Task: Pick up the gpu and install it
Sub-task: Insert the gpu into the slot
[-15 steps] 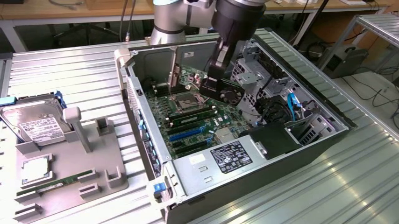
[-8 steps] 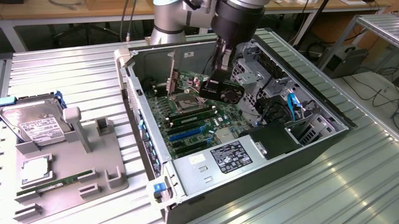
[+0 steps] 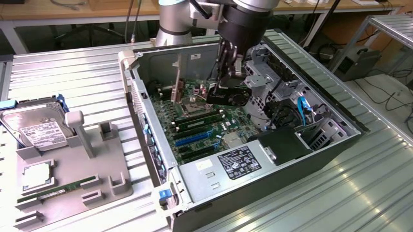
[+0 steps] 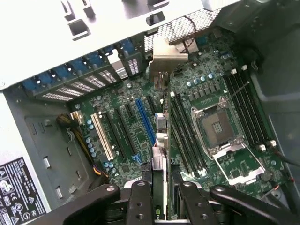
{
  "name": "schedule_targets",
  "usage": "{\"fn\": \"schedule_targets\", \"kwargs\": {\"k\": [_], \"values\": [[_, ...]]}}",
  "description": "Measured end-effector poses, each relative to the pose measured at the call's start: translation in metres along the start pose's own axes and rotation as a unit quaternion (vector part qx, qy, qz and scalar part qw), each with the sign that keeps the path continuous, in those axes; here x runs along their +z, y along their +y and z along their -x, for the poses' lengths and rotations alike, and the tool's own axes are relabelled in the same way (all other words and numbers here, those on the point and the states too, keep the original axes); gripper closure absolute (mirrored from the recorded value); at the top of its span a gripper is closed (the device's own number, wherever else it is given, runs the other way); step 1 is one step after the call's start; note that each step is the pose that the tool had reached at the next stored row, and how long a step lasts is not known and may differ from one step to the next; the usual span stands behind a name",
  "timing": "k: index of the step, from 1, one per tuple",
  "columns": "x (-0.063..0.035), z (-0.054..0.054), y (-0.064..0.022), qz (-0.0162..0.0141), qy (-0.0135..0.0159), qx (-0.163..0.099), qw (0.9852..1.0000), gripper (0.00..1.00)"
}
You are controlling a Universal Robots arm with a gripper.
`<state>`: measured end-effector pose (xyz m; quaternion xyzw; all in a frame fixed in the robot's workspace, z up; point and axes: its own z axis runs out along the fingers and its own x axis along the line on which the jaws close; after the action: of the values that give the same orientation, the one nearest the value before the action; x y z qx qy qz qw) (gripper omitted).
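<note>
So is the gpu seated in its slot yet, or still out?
Still out. The gpu stands on edge in the hand, held above the motherboard; the blue slot beside it is bare.

Printed labels on the power supply and the hard drive show text too small to read.

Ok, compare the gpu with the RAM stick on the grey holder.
The gpu stands on edge, clamped in the gripper over the motherboard; the RAM stick also stands on edge, in the grey holder outside the case. The gpu carries a silver end bracket; the RAM stick is a bare narrow strip.
</note>
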<state>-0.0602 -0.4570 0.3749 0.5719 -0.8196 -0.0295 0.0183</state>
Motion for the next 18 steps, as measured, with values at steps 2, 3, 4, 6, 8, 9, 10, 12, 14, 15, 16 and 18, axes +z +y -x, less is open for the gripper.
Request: {"fn": "schedule_targets", "kwargs": {"k": [2, 3, 4, 6, 8, 9, 10, 12, 14, 15, 16, 18], "values": [[0.0014, 0.0000, -0.0001, -0.0001, 0.0019, -0.029, 0.9996, 0.74], [0.0020, 0.0000, -0.0002, -0.0002, 0.0027, -0.041, 0.9992, 0.74], [0.0028, 0.0000, -0.0002, -0.0004, 0.0038, -0.057, 0.9983, 0.74], [0.0038, 0.0000, -0.0003, -0.0006, 0.0050, -0.077, 0.9970, 0.74], [0.0047, 0.0000, -0.0003, -0.0009, 0.0062, -0.095, 0.9955, 0.74], [0.0050, 0.0000, -0.0004, -0.0010, 0.0066, -0.103, 0.9947, 0.74], [0.0056, 0.0000, -0.0004, -0.0011, 0.0073, -0.113, 0.9936, 0.74], [0.0067, 0.0000, -0.0005, -0.0012, 0.0085, -0.131, 0.9914, 0.74], [0.0077, 0.0000, -0.0005, -0.0011, 0.0089, -0.147, 0.9891, 0.74], [0.0082, 0.0000, -0.0006, -0.0011, 0.0089, -0.155, 0.9878, 0.74], [0.0088, 0.0000, -0.0006, -0.0011, 0.0087, -0.162, 0.9867, 0.74], [0.0100, -0.0001, -0.0007, -0.0009, 0.0077, -0.174, 0.9846, 0.74]]}}
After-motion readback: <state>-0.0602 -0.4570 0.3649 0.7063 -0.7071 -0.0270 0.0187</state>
